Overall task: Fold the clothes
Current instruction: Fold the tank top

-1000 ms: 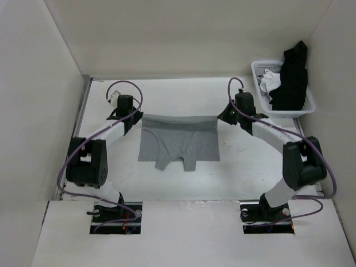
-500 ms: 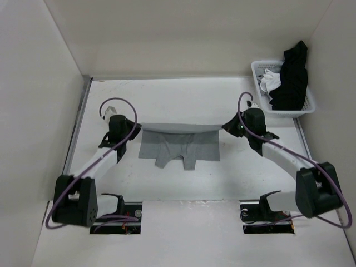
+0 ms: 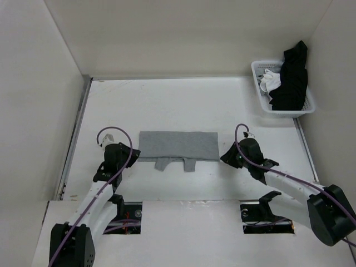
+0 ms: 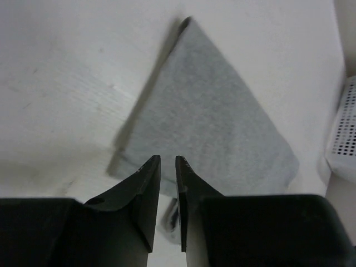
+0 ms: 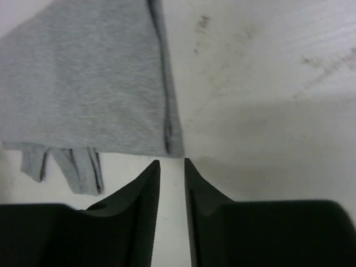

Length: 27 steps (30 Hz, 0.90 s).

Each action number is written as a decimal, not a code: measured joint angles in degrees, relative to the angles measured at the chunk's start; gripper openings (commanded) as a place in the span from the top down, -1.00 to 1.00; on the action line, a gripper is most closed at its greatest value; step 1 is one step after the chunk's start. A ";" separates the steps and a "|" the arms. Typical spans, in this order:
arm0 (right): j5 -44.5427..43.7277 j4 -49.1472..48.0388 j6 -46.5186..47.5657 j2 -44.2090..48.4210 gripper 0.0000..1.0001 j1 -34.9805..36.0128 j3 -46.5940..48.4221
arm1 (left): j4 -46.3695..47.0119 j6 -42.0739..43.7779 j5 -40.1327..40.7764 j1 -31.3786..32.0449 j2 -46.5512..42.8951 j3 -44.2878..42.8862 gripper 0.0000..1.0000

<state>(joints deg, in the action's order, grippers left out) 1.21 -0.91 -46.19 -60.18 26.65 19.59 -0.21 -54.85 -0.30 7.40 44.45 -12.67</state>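
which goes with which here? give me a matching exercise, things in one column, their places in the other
Things
1 grey garment
2 black garment
3 white garment
4 basket

Places
a far right corner of the table
b laid flat, mid-table
c spilling over the basket's far rim
d tucked in the basket's left side

Pairs: 1-b, 2-c, 3-d, 4-a

clothes (image 5: pixel 83 78) cropped (top, left), basket (image 4: pixel 346 130) cropped

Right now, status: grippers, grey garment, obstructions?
Left gripper and right gripper parted, empty. Grey garment folded over, flat between them. Basket far corner, well clear.
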 measured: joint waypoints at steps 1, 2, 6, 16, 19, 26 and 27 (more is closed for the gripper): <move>-0.42 0.98 -0.55 0.00 0.19 0.04 -0.42 | -1.40 0.02 -0.42 -0.57 -0.76 0.74 0.57; -0.83 1.38 -0.92 0.02 0.11 0.09 -0.52 | -2.82 0.07 -0.70 -1.20 -2.01 1.20 0.50; -1.44 0.81 -1.22 -0.39 0.02 -0.11 -0.33 | -5.18 0.20 -1.03 -3.08 -8.09 1.42 0.47; 5.73 -14.19 -2.27 -20.68 0.44 -4.09 5.77 | -0.72 0.20 1.44 7.82 0.81 -1.84 0.51; 6.56 -17.81 -3.93 -23.41 0.81 -4.11 5.79 | 0.72 0.22 2.62 10.62 1.68 -3.23 0.51; 5.40 -21.84 -6.95 -21.00 1.00 -5.40 3.50 | 6.60 0.28 4.66 18.27 5.62 -7.37 0.51; 4.74 -20.92 -6.95 -18.10 1.00 -5.64 2.89 | 7.69 0.28 4.94 19.63 6.60 -7.54 0.50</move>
<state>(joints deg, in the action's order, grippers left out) 5.96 -21.82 -53.15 -78.28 21.02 22.48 7.49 -54.57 4.64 27.03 51.05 -20.21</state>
